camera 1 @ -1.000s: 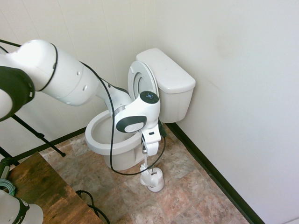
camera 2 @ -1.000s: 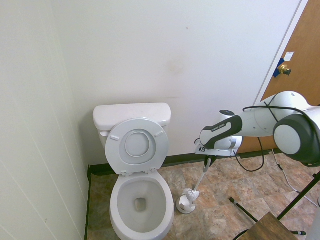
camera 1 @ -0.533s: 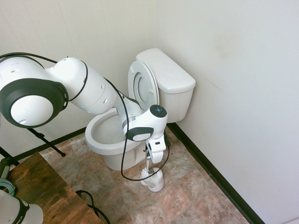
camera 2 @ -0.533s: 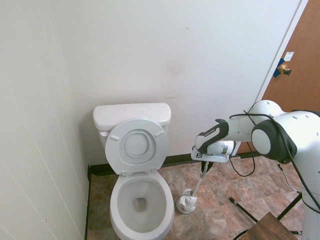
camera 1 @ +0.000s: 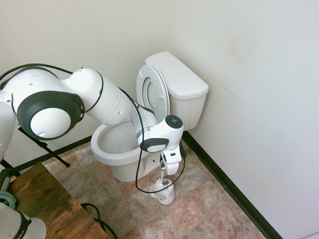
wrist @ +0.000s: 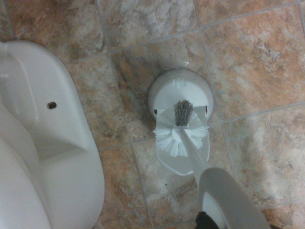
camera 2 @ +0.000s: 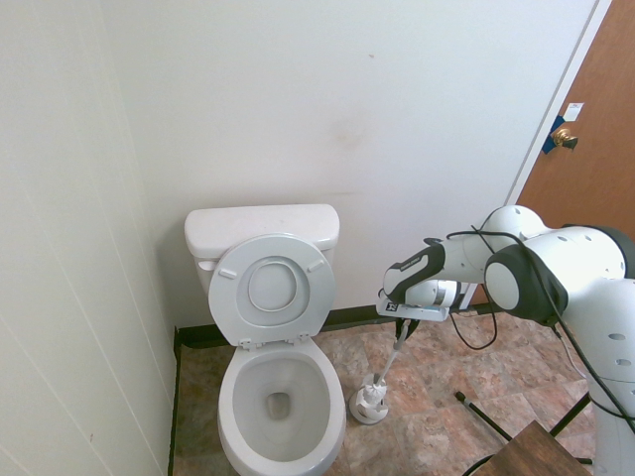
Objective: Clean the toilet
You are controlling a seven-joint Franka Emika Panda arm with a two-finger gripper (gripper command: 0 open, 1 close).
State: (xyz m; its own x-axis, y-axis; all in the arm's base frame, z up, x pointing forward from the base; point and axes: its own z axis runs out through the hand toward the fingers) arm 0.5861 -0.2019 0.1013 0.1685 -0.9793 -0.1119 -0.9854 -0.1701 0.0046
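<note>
One white toilet (camera 2: 273, 367) fills the corner, its tank against the back wall, lid and seat tipped up, and the oval bowl open to the room; in the first exterior view the bowl sits just to the picture's left of the arm's wrist, while in the second exterior view it lies to the left of the brush holder (camera 2: 369, 405). That small white holder stands on the tiled floor (wrist: 252, 62) just beside the toilet's base, apart from it. The gripper (camera 1: 164, 173) points straight down above the holder, its fingers clamped together on the thin handle of the toilet brush (wrist: 181, 132), whose long axis runs from the fingers down toward the holder, slightly slanted. From the wrist view the bristle head hangs right over the holder's mouth, seemingly not yet seated. Judging by this, the brush looks about to be set down in its holder, so the move hinges on keeping the head centred over that opening, with the bowl off to the side
</note>
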